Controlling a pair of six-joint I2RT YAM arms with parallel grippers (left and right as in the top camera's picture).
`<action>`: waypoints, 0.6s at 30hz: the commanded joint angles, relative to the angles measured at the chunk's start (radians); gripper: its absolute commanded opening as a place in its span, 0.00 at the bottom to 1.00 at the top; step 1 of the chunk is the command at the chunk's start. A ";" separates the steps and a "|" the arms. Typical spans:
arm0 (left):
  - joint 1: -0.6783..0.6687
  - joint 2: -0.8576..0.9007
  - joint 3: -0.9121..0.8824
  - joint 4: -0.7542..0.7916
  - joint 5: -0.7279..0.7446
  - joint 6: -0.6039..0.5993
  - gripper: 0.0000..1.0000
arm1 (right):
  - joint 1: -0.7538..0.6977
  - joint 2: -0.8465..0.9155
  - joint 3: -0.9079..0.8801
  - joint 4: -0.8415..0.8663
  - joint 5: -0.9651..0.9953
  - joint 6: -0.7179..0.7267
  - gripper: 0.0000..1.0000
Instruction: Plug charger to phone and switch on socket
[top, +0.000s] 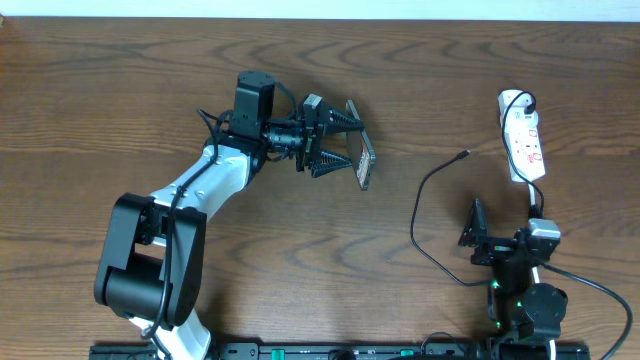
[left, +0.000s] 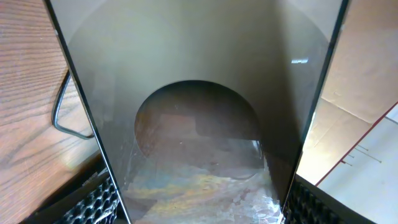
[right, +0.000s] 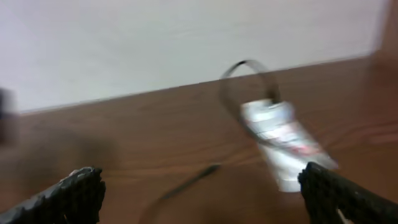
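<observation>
While L end effector (top: 345, 142) grips phone (top: 362, 160), R end effector (right: 202, 190): wide open, empty.

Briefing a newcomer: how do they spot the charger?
On the wooden table's right side lies a white socket. Left of it, a black charger curves across the wood, ending in a small free tip. It is about as thick as the arm cables nearby.

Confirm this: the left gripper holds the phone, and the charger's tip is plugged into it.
One part is wrong. The left gripper does hold the phone between its fingers, but the charger is not plugged in. The overhead view shows its tip lying on the table, apart from the phone.
</observation>
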 joint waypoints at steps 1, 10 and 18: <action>0.003 -0.030 0.008 0.027 0.043 -0.008 0.67 | 0.009 -0.003 -0.003 0.013 -0.303 0.379 0.99; 0.003 -0.030 0.008 0.051 0.043 -0.008 0.67 | 0.009 -0.001 -0.003 0.016 -0.731 0.666 0.99; 0.003 -0.030 0.008 0.056 0.043 -0.009 0.67 | 0.009 0.002 0.014 0.237 -0.743 0.529 0.99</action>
